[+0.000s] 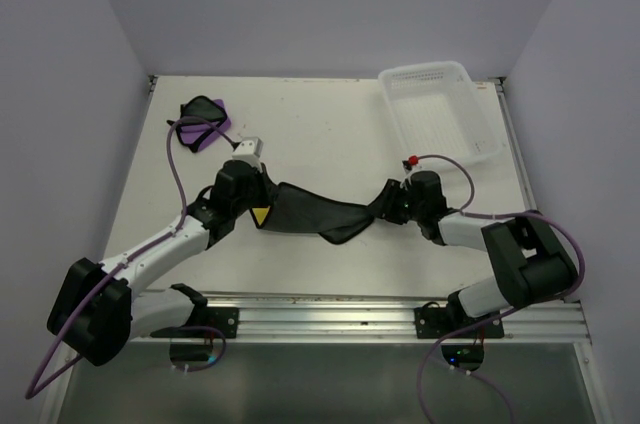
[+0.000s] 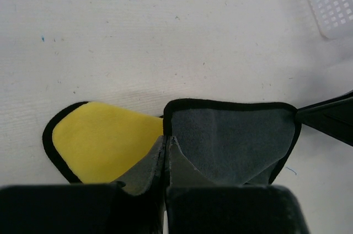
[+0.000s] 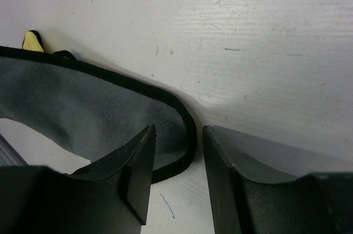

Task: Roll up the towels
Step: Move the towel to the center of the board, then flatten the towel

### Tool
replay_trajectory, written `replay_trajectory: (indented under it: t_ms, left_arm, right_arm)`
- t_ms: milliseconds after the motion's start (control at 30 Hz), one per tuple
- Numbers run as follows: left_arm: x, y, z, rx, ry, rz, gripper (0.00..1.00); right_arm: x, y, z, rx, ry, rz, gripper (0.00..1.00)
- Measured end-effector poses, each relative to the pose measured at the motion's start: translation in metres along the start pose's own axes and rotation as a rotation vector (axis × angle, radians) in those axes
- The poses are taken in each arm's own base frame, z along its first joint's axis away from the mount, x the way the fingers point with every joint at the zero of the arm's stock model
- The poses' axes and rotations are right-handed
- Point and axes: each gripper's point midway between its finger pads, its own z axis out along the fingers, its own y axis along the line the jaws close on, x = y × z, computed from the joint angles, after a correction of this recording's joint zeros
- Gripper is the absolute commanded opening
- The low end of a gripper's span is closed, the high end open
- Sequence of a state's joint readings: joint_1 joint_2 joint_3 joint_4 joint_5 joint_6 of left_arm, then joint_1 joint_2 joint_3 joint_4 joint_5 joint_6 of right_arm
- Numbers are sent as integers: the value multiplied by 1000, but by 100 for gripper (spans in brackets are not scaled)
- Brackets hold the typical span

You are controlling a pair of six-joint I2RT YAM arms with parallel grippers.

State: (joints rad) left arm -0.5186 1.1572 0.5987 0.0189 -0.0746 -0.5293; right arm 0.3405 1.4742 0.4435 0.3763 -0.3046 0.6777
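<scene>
- Grey-backed yellow towel [image 1: 310, 212], black-edged and suede-like, stretches long across the desk [image 1: 330, 134], left of the perforated basket [image 1: 440, 109].
- Left tool [image 2: 165, 141] clamps its corner; right tool [image 3: 177, 151] stands apart at its rounded end.
- Purple towel [image 1: 205, 119] lies crumpled further left.

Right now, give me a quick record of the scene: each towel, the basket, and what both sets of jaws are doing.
yellow towel: unrolled, grey face up, stretched over the table between the two arms
purple towel: bunched at the far left corner, apart from both arms
basket: white, perforated, far right corner
left jaws: shut on the yellow towel's left end
right jaws: open, the towel's right corner at their gap, not pinched
progress: neither towel rolled yet
</scene>
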Motion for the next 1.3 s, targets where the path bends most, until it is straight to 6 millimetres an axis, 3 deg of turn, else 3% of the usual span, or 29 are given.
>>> replay_trajectory:
  t_ms: [267, 433, 467, 500, 633, 800, 1033, 1300]
  left_arm:
    - [-6, -5, -1, 17, -8, -1, 0]
    - [-8, -8, -1, 25, -10, 0, 0]
    - [-8, -8, -1, 26, -10, 1, 0]
    - [-9, -8, -1, 26, -10, 2, 0]
    - [-14, -11, -7, 29, -16, 2, 0]
    - [-33, -17, -25, 45, -57, 18, 0]
    - [-82, -36, -55, 81, -169, 30, 0]
    - [-106, -46, -93, 122, -245, 30, 0]
  right_arm:
    - [3, -2, 2, 15, 11, -7, 31]
    - [3, -5, 4, 41, 19, -13, 13]
    - [3, -6, 4, 49, 26, -14, 3]
    - [3, -7, 4, 58, 31, -18, 0]
    - [-2, -6, -1, 93, 44, -29, 0]
    - [-29, 20, -24, 73, -23, -83, 0]
    - [-81, 77, -68, -7, -154, -163, 0]
    - [-77, 120, -121, -91, -185, -224, 0]
